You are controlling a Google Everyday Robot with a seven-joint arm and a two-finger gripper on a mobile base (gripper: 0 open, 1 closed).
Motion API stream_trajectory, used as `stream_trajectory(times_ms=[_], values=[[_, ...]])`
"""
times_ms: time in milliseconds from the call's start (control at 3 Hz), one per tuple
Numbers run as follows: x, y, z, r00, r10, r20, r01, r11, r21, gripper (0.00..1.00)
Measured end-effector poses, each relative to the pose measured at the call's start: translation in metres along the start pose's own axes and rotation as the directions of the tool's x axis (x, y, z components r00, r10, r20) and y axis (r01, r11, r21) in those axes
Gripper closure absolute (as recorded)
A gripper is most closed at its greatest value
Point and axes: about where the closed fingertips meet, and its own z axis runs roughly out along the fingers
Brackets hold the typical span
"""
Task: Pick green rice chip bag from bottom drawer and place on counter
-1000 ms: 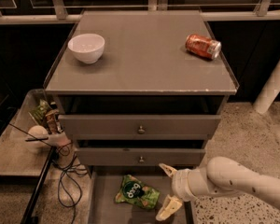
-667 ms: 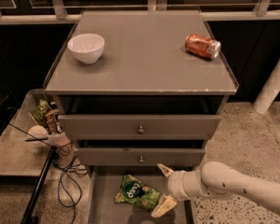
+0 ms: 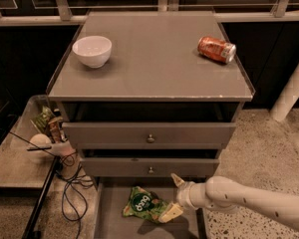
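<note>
Bottom drawer [image 3: 109,223]: lowest tray of the cabinet, pulled out toward the camera, flat grey floor with low sides. It holds one thing, the snack bag.

Green rice chip bag [image 3: 142,204]: lies flat on the drawer floor, near the middle. It is crinkled and light green, with a dark green round logo in white letters facing up. Its right end is the paler part.

Gripper [image 3: 173,197]: low over the right side of the open drawer, just beside the bag's right end. Its two pale fingers [image 3: 170,213] are spread wide. One points up toward the drawer above and the other lies across the bag's right edge. Nothing is clamped between them.

Arm [image 3: 249,203]: white, comes in from the lower right, over the speckled floor.

Knobbed drawers: two grey fronts above the tray, the lower [image 3: 150,167] and the upper [image 3: 149,132], each with a small round knob. Both stand slightly out from the cabinet; their insides are hidden.

Side table [image 3: 10,163]: low, to the left of the cabinet. It carries small packets and a pale round object, and dark cables [image 3: 70,193] hang from it to the floor.

Counter [image 3: 154,59]: smooth grey top with a thin raised rim.

Bowl [image 3: 91,51]: white, upright, on the counter's left side, its plain white inside showing.

Can [image 3: 217,49]: orange-red, lying on its side at the counter's right, well apart from the bowl.
</note>
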Motion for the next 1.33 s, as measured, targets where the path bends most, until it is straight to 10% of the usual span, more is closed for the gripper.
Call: stream_trajectory(times_ms=[1333], values=[[0.033, 0.011, 0.045, 0.998, 0.015, -0.062, -0.018, 0.9984, -0.054, 0.00]])
